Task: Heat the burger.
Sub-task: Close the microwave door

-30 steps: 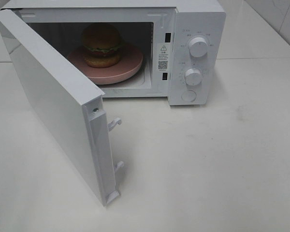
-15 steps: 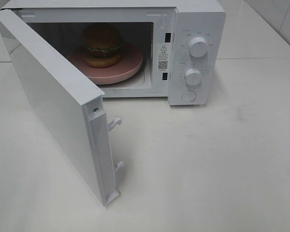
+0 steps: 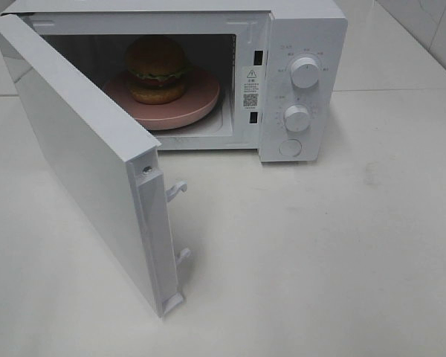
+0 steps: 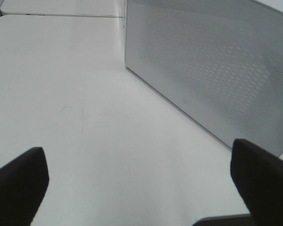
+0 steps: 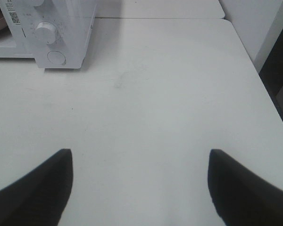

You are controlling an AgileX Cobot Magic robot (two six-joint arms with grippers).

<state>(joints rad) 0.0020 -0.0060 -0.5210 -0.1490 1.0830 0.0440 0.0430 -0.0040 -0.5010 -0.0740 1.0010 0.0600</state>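
The burger [image 3: 157,68] sits on a pink round plate [image 3: 197,104] inside the white microwave [image 3: 305,33], whose door [image 3: 82,156] stands swung wide open toward the front left. Neither arm shows in the exterior high view. In the left wrist view my left gripper [image 4: 141,188] is open over bare table, its dark fingertips [image 4: 19,181] far apart, with the door's perforated outer face [image 4: 212,66] just ahead. In the right wrist view my right gripper [image 5: 140,186] is open and empty above the table, well short of the microwave's control panel [image 5: 49,33].
The microwave panel carries two round knobs [image 3: 305,72] and a round button [image 3: 290,147]. Two white latch hooks [image 3: 177,190] stick out of the door's free edge. The white table [image 3: 320,253] spreads in front and to the right; its right edge [image 5: 269,103] shows in the right wrist view.
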